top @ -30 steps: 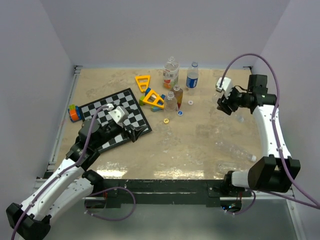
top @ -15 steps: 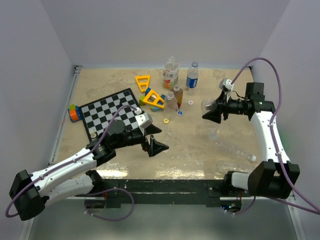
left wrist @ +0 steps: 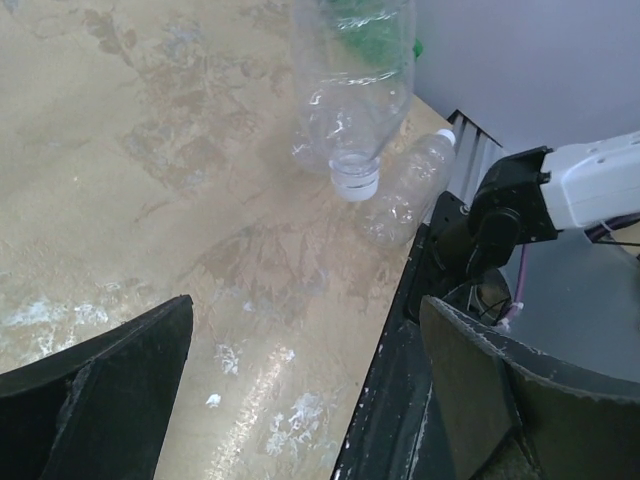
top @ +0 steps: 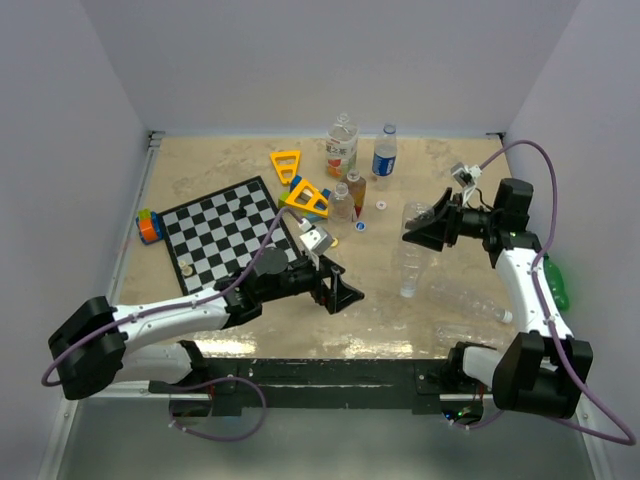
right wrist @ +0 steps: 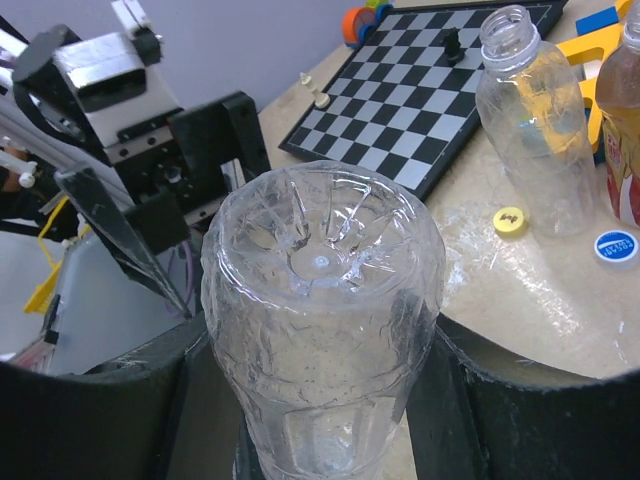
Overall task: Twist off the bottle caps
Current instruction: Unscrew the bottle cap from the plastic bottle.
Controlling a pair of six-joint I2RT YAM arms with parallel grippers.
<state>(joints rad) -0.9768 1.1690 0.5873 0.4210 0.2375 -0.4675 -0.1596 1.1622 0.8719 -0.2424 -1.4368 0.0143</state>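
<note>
My right gripper is shut on a clear bottle, gripping it near its base. The bottle hangs neck down over the table, with its white cap at the bottom. In the right wrist view I look onto the bottle's base. My left gripper is open and empty, well above the table left of the hanging bottle, jaws facing it. Loose yellow and blue caps lie on the table.
Bottles stand at the back, one uncapped. Clear bottles and a green one lie at the right. A chessboard and yellow triangles are to the left. The table's front edge is close to my left gripper.
My left arm has reached from over the chessboard to the right, toward the table's middle. My right gripper has swung in and up, so the bottle now hangs cap downward.
</note>
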